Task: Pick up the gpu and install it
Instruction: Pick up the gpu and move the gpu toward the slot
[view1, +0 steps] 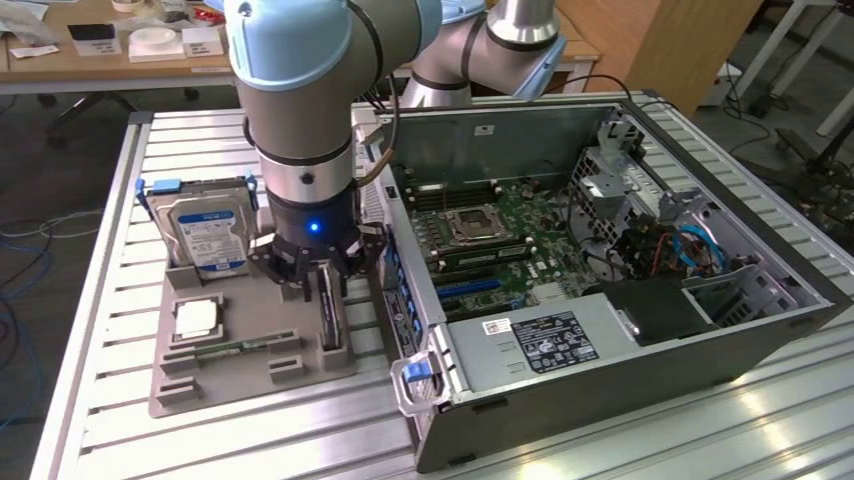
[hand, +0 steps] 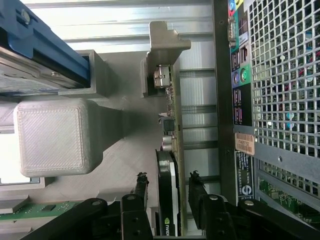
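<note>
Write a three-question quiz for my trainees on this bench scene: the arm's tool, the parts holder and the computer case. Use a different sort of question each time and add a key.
1. True or false: the gpu is already seated inside the computer case.
2. Which item carries a blue label? A) the hard drive B) the gpu C) the computer case
3. Fill in: the tool straddles the gpu with its jaws ____.

Key:
1. False. The gpu stands on edge in the grey holder beside the computer case.
2. A.
3. Open. There is a gap on each side of the card.
</note>
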